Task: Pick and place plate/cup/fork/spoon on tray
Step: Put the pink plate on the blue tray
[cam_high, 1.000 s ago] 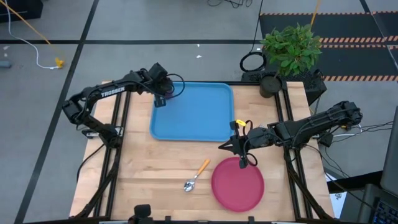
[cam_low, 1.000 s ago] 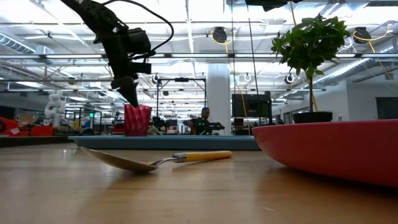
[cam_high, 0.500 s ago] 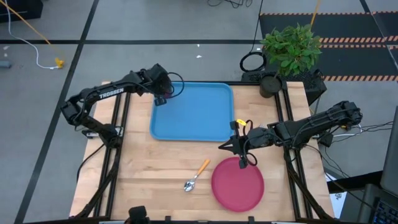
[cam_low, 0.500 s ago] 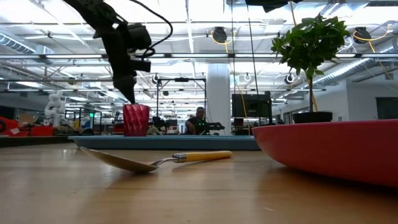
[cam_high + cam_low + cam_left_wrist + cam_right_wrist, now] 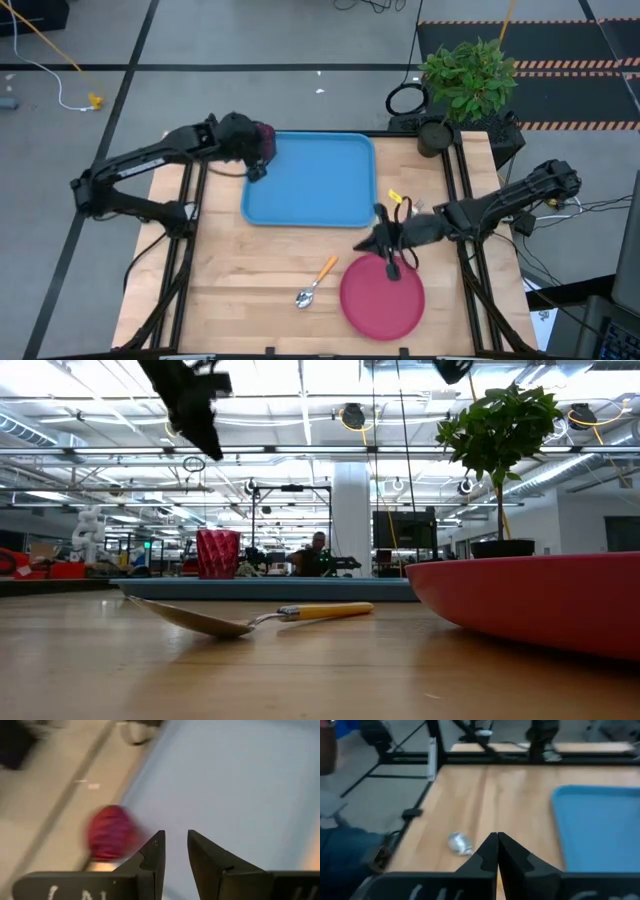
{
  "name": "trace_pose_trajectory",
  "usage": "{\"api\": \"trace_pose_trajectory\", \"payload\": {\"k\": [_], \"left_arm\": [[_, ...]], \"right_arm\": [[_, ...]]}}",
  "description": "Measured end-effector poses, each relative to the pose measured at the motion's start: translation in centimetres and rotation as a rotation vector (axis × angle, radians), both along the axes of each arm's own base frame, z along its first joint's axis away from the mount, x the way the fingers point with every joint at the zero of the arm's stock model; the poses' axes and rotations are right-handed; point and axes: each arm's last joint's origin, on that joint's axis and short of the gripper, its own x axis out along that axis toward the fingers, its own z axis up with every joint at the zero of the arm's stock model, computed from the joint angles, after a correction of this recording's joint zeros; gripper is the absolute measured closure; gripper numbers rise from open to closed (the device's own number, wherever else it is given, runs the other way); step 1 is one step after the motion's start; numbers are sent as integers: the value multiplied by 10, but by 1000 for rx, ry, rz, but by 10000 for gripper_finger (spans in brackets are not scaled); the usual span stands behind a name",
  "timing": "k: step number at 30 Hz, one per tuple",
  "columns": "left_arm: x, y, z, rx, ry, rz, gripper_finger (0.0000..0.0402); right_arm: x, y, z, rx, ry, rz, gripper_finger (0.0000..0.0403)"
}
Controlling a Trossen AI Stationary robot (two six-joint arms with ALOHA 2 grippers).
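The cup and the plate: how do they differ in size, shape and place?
The cup is narrow and upright; the plate is wide and flat. The cup stands at the tray's left rim; the plate lies on the bare table. Both are red, and no gripper holds either.

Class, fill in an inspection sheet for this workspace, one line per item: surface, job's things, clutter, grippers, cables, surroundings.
Surface: wooden table, black frame rails.
Job's things: cup upright in the tray at its far left corner; spoon on bare wood beside the plate; fork partly hidden under the right arm.
Clutter: potted plant at the far right corner.
Grippers: left gripper raised beside the cup, narrowly open, empty; right gripper shut, over the plate's far rim.
Cables: black loops near the plant; orange cord on the floor.
Surroundings: open lab hall, a person seated far behind.
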Motion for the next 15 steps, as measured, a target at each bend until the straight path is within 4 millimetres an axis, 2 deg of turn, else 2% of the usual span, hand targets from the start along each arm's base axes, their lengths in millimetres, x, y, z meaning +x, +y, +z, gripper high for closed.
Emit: {"api": "trace_pose_trajectory", "payload": {"k": [4,7,10,15], "left_arm": [[-2,-33,9,-218,-116,-169,316],[1,-58,11,-310,-151,-285,316],[5,-84,8,-327,-130,-353,316],[13,-129,-1,-234,-112,-402,316]], "right_arm": [[-11,24,-12,42,104,-12,403],[-17,43,-21,110,174,-21,400],[-24,62,-33,172,253,-14,387],[-37,93,-51,258,371,-12,353]]}}
